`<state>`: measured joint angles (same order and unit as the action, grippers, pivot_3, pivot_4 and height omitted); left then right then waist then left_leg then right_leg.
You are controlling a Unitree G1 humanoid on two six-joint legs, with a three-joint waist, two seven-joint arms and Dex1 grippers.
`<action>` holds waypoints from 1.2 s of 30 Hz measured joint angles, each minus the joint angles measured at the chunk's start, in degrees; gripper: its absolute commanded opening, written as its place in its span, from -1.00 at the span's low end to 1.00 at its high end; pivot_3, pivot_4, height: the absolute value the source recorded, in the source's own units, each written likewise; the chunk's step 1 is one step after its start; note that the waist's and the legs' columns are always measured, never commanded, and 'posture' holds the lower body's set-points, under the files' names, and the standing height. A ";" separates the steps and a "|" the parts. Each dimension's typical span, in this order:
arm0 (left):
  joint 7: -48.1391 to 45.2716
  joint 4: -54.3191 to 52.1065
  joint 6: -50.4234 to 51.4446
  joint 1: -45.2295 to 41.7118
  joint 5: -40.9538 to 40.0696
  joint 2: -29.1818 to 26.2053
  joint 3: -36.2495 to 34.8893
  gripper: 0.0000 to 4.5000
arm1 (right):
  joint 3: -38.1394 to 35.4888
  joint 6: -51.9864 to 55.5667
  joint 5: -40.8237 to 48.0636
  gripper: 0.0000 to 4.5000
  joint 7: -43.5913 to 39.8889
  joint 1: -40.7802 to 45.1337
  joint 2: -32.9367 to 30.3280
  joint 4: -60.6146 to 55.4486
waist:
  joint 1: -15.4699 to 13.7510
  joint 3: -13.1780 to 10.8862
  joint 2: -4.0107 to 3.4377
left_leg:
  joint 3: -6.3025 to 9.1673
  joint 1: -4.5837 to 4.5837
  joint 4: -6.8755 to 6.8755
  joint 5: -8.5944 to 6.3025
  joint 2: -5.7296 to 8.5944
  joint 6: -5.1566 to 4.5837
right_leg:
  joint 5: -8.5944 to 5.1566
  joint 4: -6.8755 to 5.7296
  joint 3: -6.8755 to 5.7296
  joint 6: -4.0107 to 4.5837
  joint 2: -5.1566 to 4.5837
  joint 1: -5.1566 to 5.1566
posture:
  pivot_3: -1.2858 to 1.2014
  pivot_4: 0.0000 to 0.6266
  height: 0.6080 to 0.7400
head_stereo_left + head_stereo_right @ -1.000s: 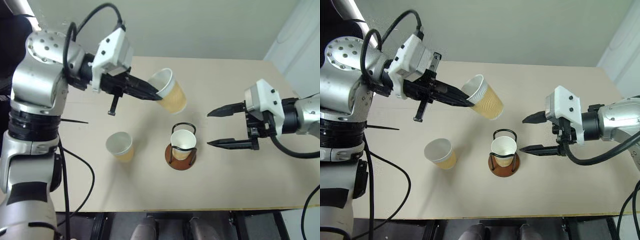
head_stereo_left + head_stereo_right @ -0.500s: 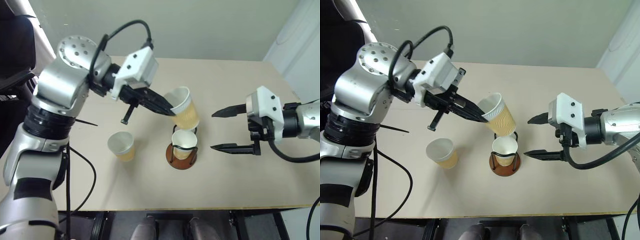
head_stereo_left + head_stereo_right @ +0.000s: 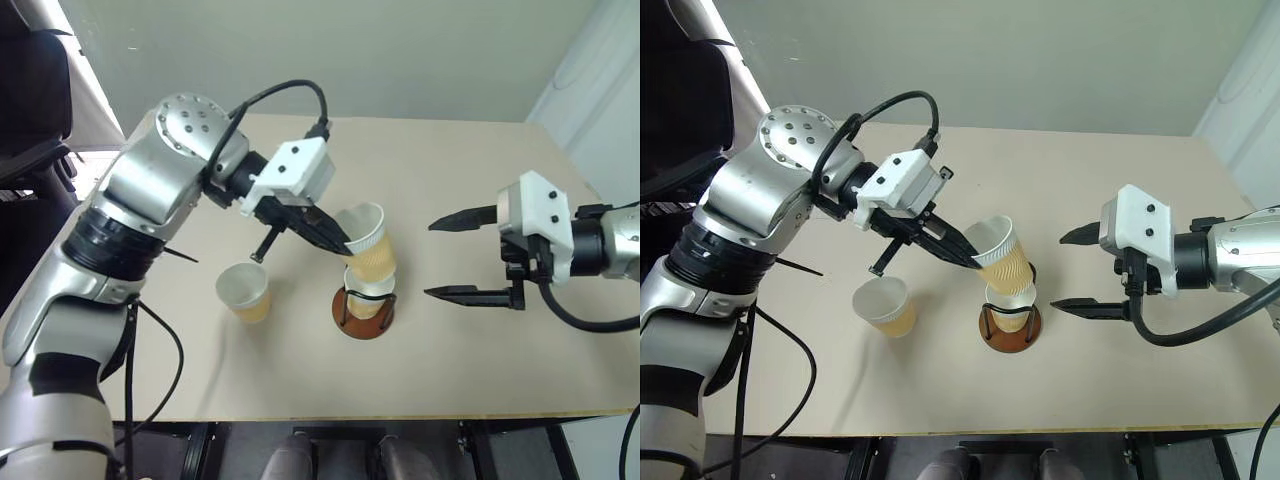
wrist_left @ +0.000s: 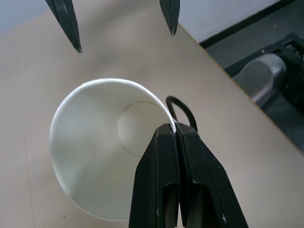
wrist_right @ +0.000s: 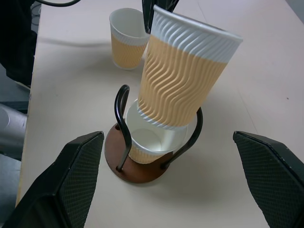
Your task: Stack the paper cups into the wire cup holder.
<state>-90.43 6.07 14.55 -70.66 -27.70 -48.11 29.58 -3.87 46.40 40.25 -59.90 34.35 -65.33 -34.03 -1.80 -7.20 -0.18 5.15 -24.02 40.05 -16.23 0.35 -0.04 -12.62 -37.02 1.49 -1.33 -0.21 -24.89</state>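
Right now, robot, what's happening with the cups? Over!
Left gripper shut on held cup, entering cup in wire holder. Right gripper open, beside. Third cup waiting. Nothing blocking.

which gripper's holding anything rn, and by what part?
Left gripper pinches a paper cup by its rim. Right gripper is open, holding nothing.

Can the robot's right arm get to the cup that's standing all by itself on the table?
Probably not easily. The lone cup stands on the far side of the wire cup holder from the open right pincer, and the left pincer, holding a cup over the holder, blocks the path.
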 measured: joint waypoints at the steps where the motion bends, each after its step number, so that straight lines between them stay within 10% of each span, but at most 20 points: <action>1: 0.00 0.28 -0.71 0.00 0.34 -0.10 0.63 -1.00 | -0.03 0.06 0.02 0.99 0.15 -0.03 -0.02 -0.06 | 0.00 0.00 0.00 | 0.00 0.00 0.00 0.00 0.00 0.00 | 0.00 0.00 0.00 0.00 0.00 0.00 | 0.03 -0.52 1.00; 17: -0.03 0.77 -6.30 -0.01 2.38 0.01 8.68 -1.00 | -0.07 0.01 -0.03 0.99 0.40 -0.09 -0.03 0.08 | -0.01 0.00 0.00 | 0.00 -0.01 0.00 -0.02 0.00 -0.03 | 0.00 0.02 0.00 -0.01 0.00 0.01 | 0.03 -0.52 1.00; 29: -0.05 6.82 -10.82 -0.41 9.93 6.78 5.16 0.72 | -0.06 -0.32 -0.06 1.00 0.41 -0.10 -0.02 0.17 | -0.12 0.00 0.00 | -0.01 -0.02 0.01 -0.04 0.01 -0.06 | 0.02 0.05 0.00 -0.04 -0.01 0.03 | 0.03 -0.52 1.00; 36: 1.12 8.11 -12.86 -0.46 14.61 7.09 -2.41 0.72 | -0.05 -1.16 -1.12 1.00 0.42 -1.07 0.07 0.17 | -0.01 0.00 -0.01 | -0.02 -0.02 0.00 -0.04 0.01 -0.07 | 0.02 0.06 0.01 -0.04 0.00 0.02 | 0.03 -0.52 1.00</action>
<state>-89.31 14.17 1.69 -71.12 -13.09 -41.03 27.17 -3.91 45.24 39.13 -59.48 33.28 -65.26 -33.86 -1.81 -7.20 -0.18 5.13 -24.03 40.05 -16.27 0.36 -0.11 -12.60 -36.96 1.50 -1.37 -0.21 -24.87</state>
